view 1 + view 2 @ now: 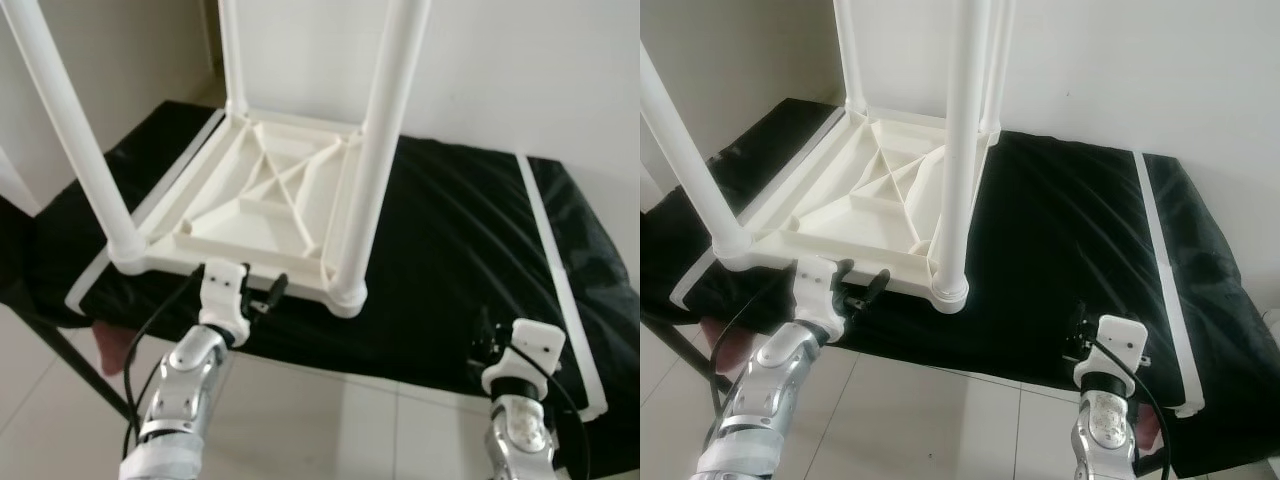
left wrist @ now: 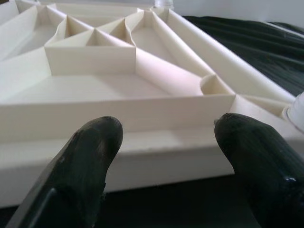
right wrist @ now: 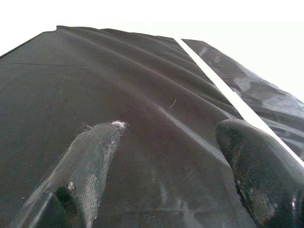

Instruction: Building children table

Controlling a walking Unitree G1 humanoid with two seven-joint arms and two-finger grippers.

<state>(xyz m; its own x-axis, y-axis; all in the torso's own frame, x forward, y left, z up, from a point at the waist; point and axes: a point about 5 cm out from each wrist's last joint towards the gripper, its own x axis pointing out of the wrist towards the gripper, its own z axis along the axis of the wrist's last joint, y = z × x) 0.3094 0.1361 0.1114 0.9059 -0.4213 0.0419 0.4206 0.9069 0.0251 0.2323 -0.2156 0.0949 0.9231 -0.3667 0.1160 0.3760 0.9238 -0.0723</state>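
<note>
Children table (image 1: 265, 195) upside down on black-covered table (image 1: 470, 250), legs up; left gripper (image 1: 262, 296) at its near edge.

Tabletop lies flat on the cover, ribbed underside facing up, near right leg (image 1: 375, 150) and near left leg (image 1: 75, 140) seated in corner sockets. Left jaws spread wide, level with the near rim and just short of it, gripping nothing. Right gripper (image 1: 1081, 340) low over bare cover, well apart from the table, jaws wide and empty. Risk, as judged: push on rim without a grip could slide the table across the slick cover; tall legs could tip or work loose from sockets if rim is lifted one-sided.
</note>
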